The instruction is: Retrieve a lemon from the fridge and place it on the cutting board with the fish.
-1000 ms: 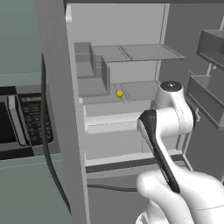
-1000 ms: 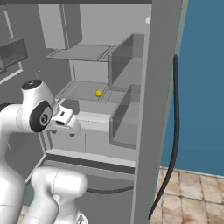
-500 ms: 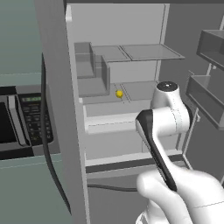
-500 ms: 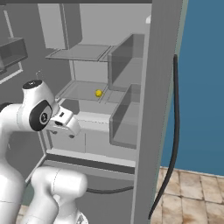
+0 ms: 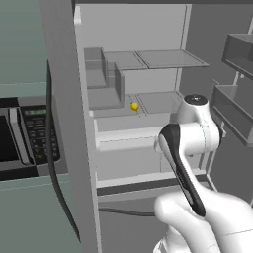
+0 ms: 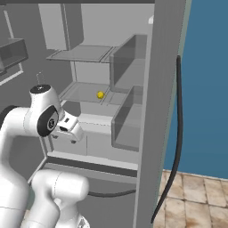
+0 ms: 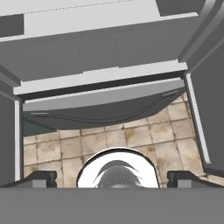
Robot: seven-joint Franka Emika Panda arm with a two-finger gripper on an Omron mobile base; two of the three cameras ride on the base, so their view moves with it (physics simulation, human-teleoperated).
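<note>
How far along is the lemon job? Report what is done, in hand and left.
Done: the fridge stands open, doors swung wide. In hand: nothing; the claw is open and empty, pointing down at the floor tiles in front of the fridge. Left: the lemon sits untouched on a middle shelf, so reaching, grasping and carrying it to the cutting board all remain.

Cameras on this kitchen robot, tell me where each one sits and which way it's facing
Left base view: behind the arm on its left, looking forward into the open fridge; the white arm rises at lower right, and the lemon sits on a shelf.
Right base view: behind the arm on its right, facing the same fridge; the arm rises at lower left.
Hand view: on the hand, aimed down at the fridge's bottom and tiled floor; open gripper at its bottom edge.
Both base views share the lemon and shelves.
</note>
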